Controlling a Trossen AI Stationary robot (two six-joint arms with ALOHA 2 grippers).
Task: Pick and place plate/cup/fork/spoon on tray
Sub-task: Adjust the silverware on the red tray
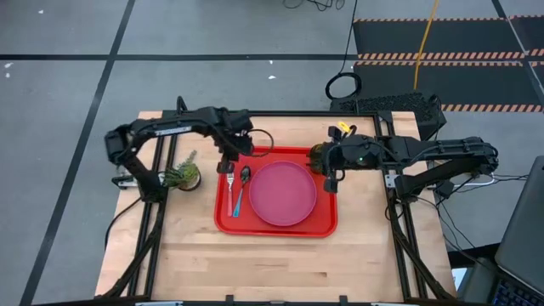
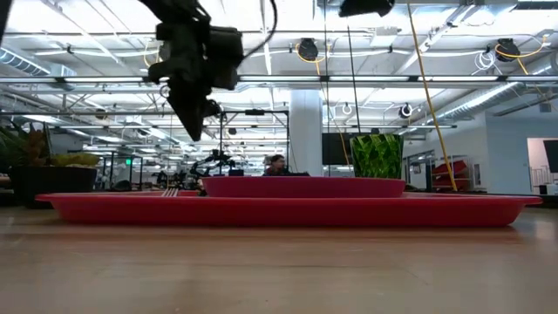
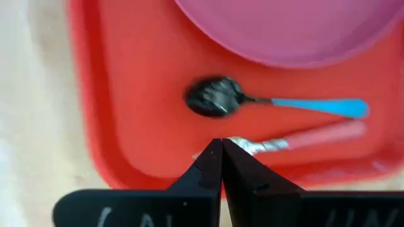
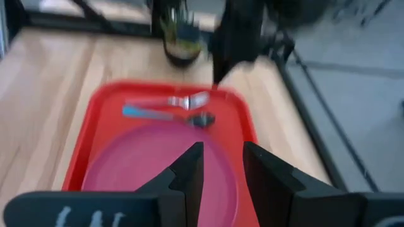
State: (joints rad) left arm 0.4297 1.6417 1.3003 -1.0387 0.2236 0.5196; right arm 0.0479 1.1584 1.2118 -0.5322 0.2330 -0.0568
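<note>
Red tray (image 1: 276, 228) holds plate (image 1: 282, 194), fork (image 1: 229, 189), spoon (image 1: 242, 187), cup (image 2: 377, 155).
Left end effector (image 1: 226, 167), clenched empty above the fork, risks snagging it; right end effector (image 4: 218, 165), released, may topple the cup.

place: open lab hall | cues: ceiling trusses (image 2: 366, 83), hazard-striped floor mats (image 1: 442, 38)

A grey floor (image 1: 68, 127) (black lines) surrounds the wooden table (image 1: 280, 263).

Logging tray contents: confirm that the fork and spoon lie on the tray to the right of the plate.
Wrong side. In the high view the fork and spoon lie on the red tray to the left of the pink plate, not the right.
</note>
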